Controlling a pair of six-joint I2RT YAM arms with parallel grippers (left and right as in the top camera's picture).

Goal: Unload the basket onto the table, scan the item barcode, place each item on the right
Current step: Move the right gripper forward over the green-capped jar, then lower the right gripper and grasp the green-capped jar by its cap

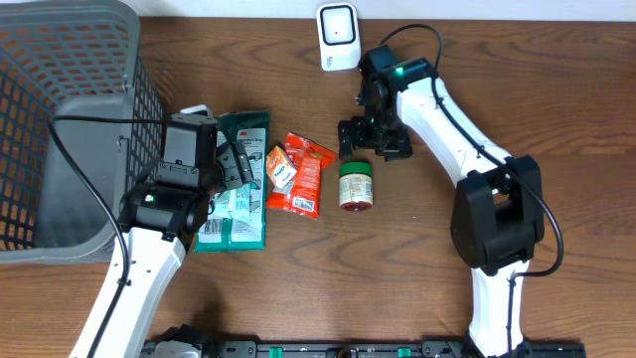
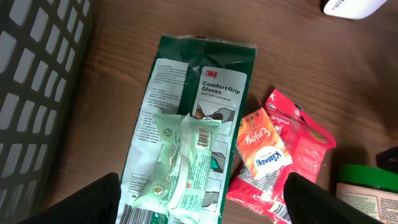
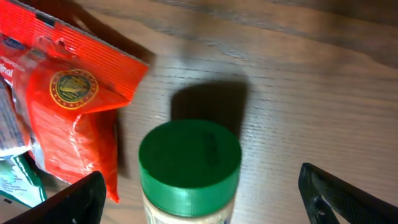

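Looks barely started: left tool (image 1: 231,164) and right tool (image 1: 375,137) both open, empty; green-lidded jar (image 1: 356,186) on worktop (image 1: 566,109), apart from scanner (image 1: 338,37).

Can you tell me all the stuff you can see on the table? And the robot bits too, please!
basket: one, grey mesh, far left of the table
scanner: one, white, top middle edge
glove pack: one, dark green, lying flat beside the basket
small packet: one, pale green, lying on the glove pack
orange packet: one, orange, on the red packet's left edge
red packet: one, red, middle of the table
jar: one, green lid, right of the red packet
table: one, brown wood
left gripper: one, black, open above the glove pack
right gripper: one, black, open above the jar
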